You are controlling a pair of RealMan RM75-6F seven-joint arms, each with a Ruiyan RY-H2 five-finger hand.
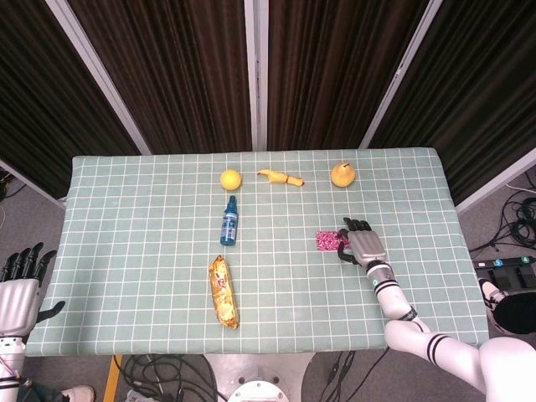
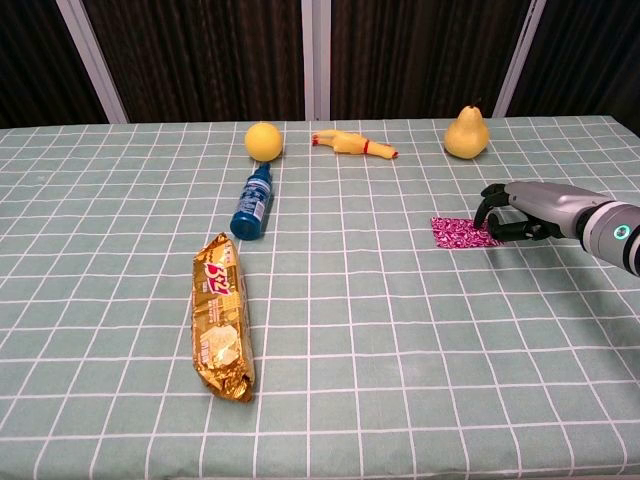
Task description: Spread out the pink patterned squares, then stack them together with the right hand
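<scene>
The pink patterned squares (image 1: 327, 241) (image 2: 455, 232) lie as one small pile on the green checked cloth, right of centre. My right hand (image 1: 359, 244) (image 2: 522, 210) lies over the pile's right edge, fingers curled down and touching it. Nothing is lifted; the pile is flat on the cloth. My left hand (image 1: 18, 289) hangs off the table's near left corner, fingers apart, holding nothing; the chest view does not show it.
A blue spray bottle (image 1: 229, 223) (image 2: 252, 202) and a gold snack packet (image 1: 223, 291) (image 2: 222, 315) lie left of centre. Along the far side sit a yellow ball (image 1: 230, 179), a rubber chicken (image 1: 280, 177) and a pear (image 1: 342, 174) (image 2: 466, 133).
</scene>
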